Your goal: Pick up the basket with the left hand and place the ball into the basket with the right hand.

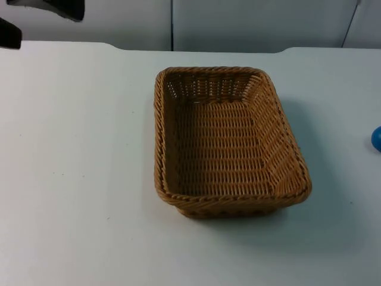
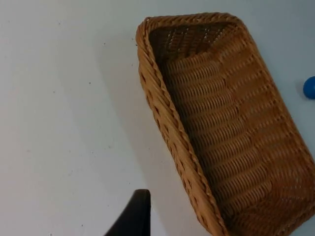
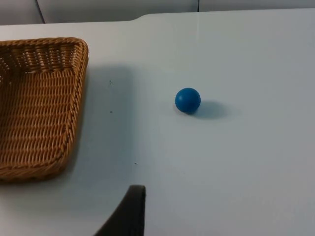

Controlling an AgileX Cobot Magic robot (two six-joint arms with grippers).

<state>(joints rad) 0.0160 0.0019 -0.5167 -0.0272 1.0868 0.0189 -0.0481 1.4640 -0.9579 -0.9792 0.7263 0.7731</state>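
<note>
An empty brown wicker basket (image 1: 229,140) stands on the white table, a little right of the middle. A small blue ball (image 1: 377,138) lies on the table to its right, apart from it. The left arm (image 1: 47,7) stays high at the far left corner. My left gripper (image 2: 132,217) hangs over bare table beside the basket's (image 2: 221,123) long left wall, with the ball (image 2: 309,87) beyond the basket. My right gripper (image 3: 129,212) hovers above the table short of the ball (image 3: 187,100), which lies to the right of the basket (image 3: 37,103). Neither gripper touches anything.
The grey partition wall (image 1: 250,24) closes off the table's far edge. Bare white table top (image 1: 77,167) stretches to the left of the basket and in front of it.
</note>
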